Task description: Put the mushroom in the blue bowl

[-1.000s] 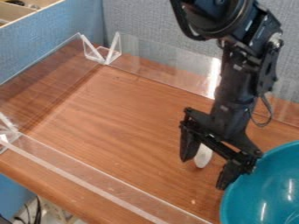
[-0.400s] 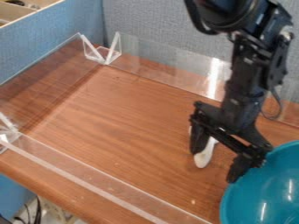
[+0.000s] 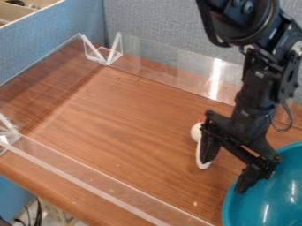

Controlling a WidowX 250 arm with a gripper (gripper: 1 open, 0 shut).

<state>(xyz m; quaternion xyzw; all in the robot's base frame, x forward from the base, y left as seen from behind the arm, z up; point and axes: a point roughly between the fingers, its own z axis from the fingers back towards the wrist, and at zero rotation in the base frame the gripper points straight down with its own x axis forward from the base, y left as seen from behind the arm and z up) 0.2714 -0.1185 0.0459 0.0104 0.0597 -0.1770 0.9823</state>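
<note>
The mushroom lies on the wooden table, its cream stem showing just beside the left fingertip, with a pale rounded end a little farther back; the gripper hides part of it. My gripper points straight down right over it, low to the table, jaws open wide, the left finger just beside the mushroom. The fingers are not shut on anything. The blue bowl stands at the bottom right corner, its rim right next to the right finger; the picture's edge cuts part of it off.
Low clear acrylic walls run along the table's front, left and back edges. A blue fabric partition stands at the left and behind, with a pale box on top. Bare wooden tabletop stretches to the left.
The gripper has shifted right and toward the front of the table, sinking slightly, so the mushroom now sits by its left finger. The jaws have stayed open. The bowl has not moved.
</note>
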